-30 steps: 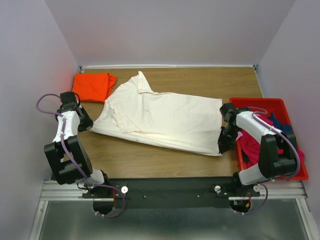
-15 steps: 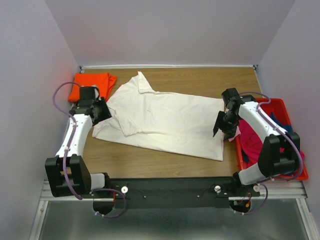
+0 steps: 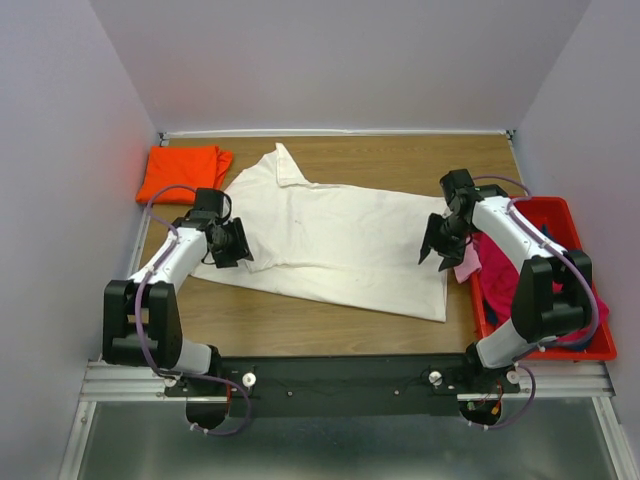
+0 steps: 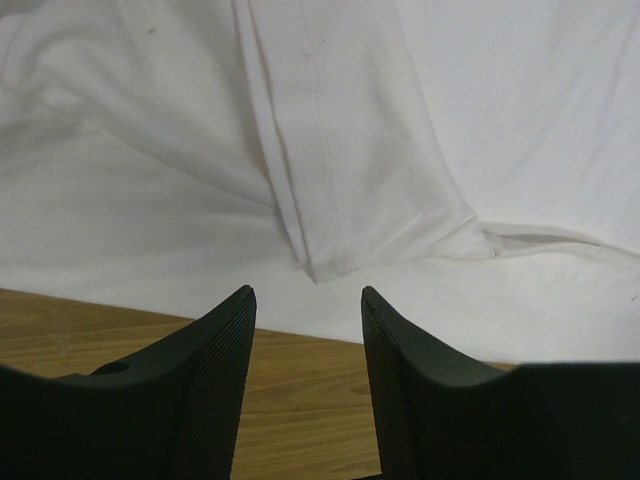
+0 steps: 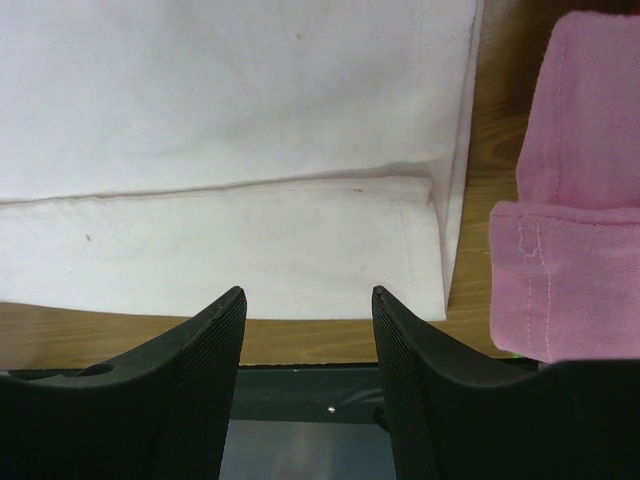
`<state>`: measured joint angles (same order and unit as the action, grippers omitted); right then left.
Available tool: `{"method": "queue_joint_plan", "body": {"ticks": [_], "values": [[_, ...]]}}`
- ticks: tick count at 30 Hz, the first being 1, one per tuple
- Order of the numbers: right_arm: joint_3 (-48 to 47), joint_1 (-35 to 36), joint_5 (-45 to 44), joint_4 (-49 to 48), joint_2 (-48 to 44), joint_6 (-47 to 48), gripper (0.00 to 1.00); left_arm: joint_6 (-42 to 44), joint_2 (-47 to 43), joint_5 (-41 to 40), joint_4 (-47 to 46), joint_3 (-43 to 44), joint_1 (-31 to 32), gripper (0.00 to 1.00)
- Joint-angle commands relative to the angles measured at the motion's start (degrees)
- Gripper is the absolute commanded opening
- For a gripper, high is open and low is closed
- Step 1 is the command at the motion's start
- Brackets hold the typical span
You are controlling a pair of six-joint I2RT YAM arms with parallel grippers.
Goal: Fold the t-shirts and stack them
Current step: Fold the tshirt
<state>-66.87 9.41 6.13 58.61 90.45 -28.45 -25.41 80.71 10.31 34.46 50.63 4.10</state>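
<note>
— As the top view is showing, what's lying where?
— White shirt (image 3: 330, 240) is lying across the table (image 3: 400, 160), orange shirt (image 3: 183, 172) far-left, bin (image 3: 575, 352) right.
— Wrist views?
— Left gripper (image 4: 305, 300) is gaping over a sleeve (image 4: 350, 150); right gripper (image 5: 308, 300) likewise over the hem (image 5: 300, 245), beside pink shirt (image 5: 570, 250).

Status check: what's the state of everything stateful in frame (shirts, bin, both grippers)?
Large cream-white collared t-shirt: spread on the table, one sleeve tucked over, not folded up.
Bright orange t-shirt: folded, far left corner.
Pale pink shirt: unfolded, draped over the bin's rim.
Rigid red plastic bin: upright, holding crumpled shirts.
Left gripper: open, empty, over the sleeve end.
Right gripper: open, empty, over the hem corner.
</note>
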Motion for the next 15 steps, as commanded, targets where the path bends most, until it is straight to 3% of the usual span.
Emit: {"method": "queue_joint_plan", "body": {"ticks": [1, 15], "values": [[-0.5, 0.0, 1.6, -1.4, 0.9, 1.8, 0.61, 0.2, 2.9, 1.6, -2.8, 0.7, 0.6, 0.54], [-0.3, 0.1, 1.1, -1.7, 1.5, 2.3, 0.61, -0.4, 7.9, 1.3, -4.1, 1.0, 4.0, 0.47]]}}
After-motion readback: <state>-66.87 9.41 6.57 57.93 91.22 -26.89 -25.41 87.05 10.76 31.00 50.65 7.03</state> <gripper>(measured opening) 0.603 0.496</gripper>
